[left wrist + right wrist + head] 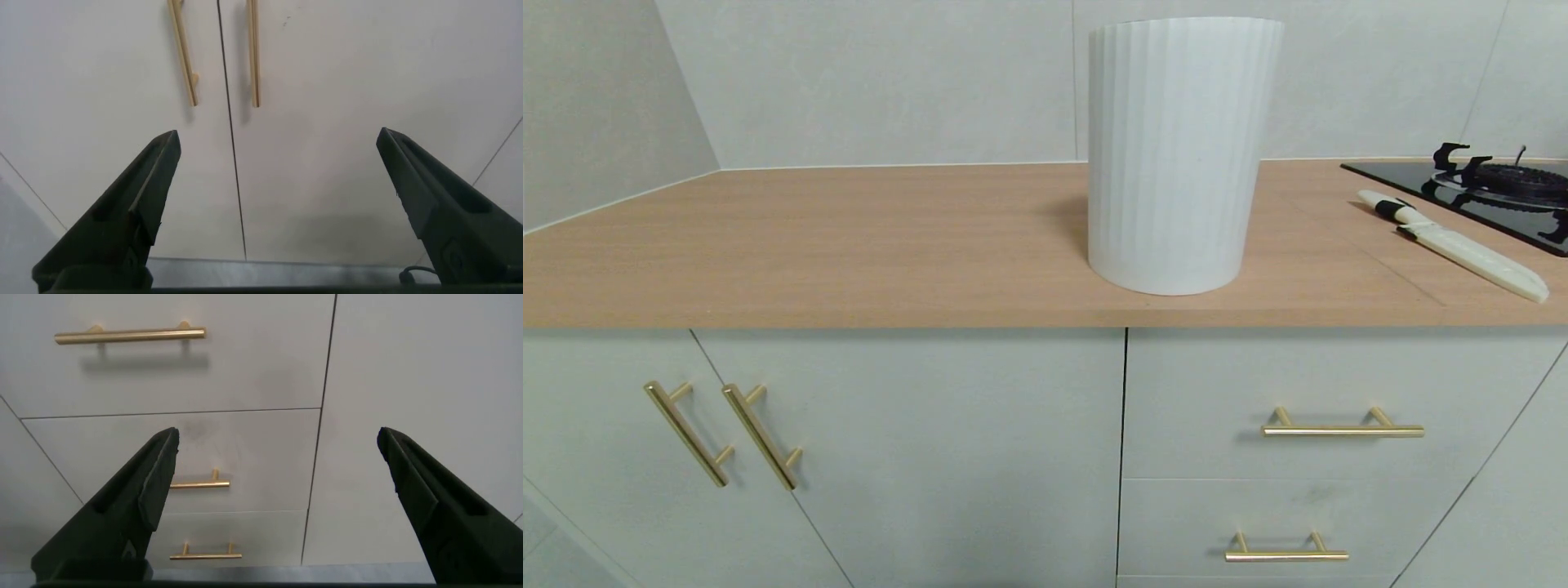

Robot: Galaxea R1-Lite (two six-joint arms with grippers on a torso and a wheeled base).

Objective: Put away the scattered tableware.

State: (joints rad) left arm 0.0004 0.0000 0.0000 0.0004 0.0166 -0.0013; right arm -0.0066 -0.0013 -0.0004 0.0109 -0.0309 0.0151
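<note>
A tall white ribbed container (1174,155) stands on the wooden countertop (849,245) near its front edge. A cream knife (1454,243) with a black band on its handle lies on the counter to the right, beside the stove. My left gripper (278,143) is open and faces the double cupboard doors with two gold handles (221,53). My right gripper (278,441) is open too, facing the drawer fronts (163,376) with gold handles. Neither holds anything.
A black cooktop (1494,192) with a burner grate sits at the far right of the counter. Grey tiled walls close off the back and left. Below are cupboard doors (727,433) at left and drawers (1339,429) at right.
</note>
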